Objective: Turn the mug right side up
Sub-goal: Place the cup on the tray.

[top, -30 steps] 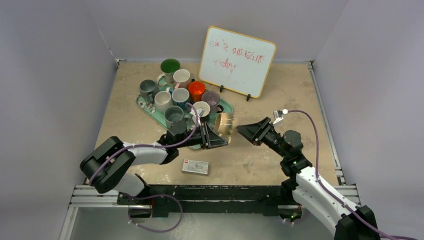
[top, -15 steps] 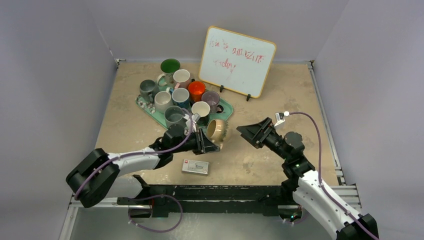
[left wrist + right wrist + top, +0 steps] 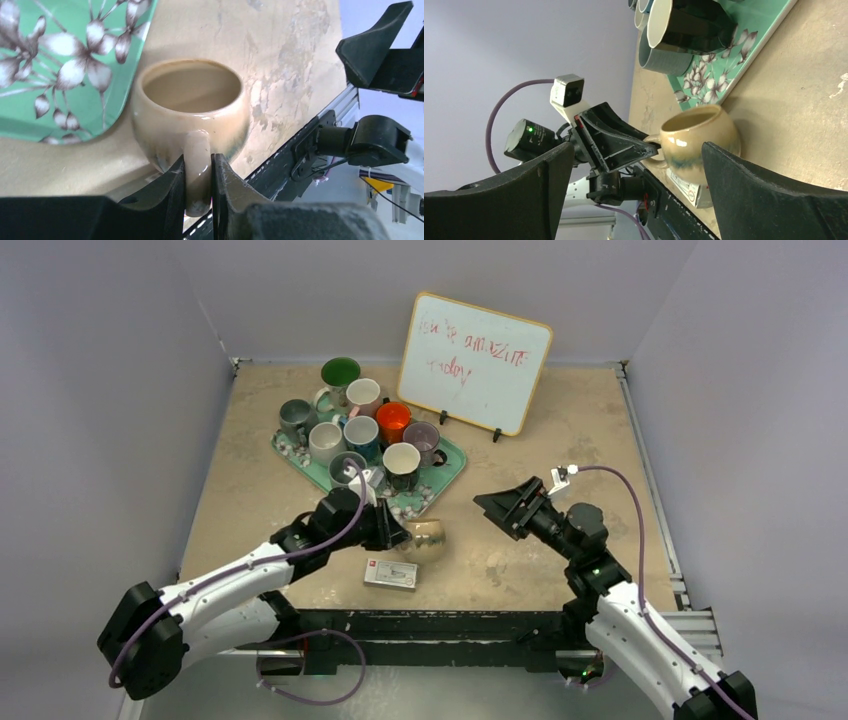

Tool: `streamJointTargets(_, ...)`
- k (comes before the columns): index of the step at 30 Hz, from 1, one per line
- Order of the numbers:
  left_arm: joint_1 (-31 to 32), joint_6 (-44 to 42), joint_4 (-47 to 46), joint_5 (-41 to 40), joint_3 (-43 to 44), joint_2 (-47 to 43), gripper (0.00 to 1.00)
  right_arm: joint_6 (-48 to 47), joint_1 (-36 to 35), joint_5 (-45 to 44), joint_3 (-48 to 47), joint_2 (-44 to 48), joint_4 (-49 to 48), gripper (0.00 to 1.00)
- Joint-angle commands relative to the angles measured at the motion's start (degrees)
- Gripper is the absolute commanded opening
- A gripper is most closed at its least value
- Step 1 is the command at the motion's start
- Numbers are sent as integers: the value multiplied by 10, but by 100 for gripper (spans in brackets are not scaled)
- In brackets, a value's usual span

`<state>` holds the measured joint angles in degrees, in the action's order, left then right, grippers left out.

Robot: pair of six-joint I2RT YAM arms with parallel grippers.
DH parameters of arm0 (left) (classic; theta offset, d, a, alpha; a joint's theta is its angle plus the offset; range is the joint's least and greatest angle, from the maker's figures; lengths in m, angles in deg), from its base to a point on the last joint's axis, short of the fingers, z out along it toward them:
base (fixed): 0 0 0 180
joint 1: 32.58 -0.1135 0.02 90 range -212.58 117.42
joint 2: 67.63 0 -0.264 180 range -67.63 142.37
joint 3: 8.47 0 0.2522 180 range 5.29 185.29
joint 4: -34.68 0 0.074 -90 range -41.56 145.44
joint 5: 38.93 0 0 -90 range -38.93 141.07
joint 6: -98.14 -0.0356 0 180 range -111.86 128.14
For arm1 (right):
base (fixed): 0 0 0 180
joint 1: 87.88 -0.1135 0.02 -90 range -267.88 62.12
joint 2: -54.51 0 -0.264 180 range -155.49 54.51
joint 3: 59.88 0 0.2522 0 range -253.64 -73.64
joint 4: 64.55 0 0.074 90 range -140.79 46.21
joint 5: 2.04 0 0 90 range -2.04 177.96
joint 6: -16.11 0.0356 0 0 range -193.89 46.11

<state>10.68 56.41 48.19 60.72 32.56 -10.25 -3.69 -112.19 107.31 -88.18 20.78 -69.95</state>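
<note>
the mug [image 3: 428,538] is hanging over the table [image 3: 520,440], mouth to the back, just near of the tray [image 3: 452,455], so the turning isn't done yet. the left gripper [image 3: 197,172] is pinching its handle [image 3: 196,150]; turning it upright, setting it down and letting go are remaining. the right gripper [image 3: 508,506] is hanging spread open, well apart on the right.

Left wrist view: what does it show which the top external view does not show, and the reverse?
Only the left wrist view: the left gripper has its jaws shut on the handle of the beige mug, whose mouth faces the back of the table, with nothing inside. Only the top external view: the whiteboard, the other mugs on the green flowered tray, and a small flat box beside the beige mug. Both: the beige mug and the tray.
</note>
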Motion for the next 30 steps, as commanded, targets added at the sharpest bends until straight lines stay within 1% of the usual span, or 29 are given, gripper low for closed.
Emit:
streamJointTargets(1, 3, -31, 57, -56, 36, -33, 0, -13, 2, -10, -23, -11, -15, 99)
streamJointTargets(5, 2, -43, 72, -72, 34, -38, 0, -13, 2, -9, -22, -23, -28, 99)
streamJointTargets(14, 2, -62, 61, -51, 51, -50, 0, -19, 2, -7, -21, -35, -34, 99)
streamJointTargets(21, 2, -113, 31, -76, 80, -67, 0, -19, 3, -7, -20, -34, -35, 99)
streamJointTargets(30, 2, -148, 11, -103, 101, -68, 0, -16, 2, -5, -11, -27, -34, 99)
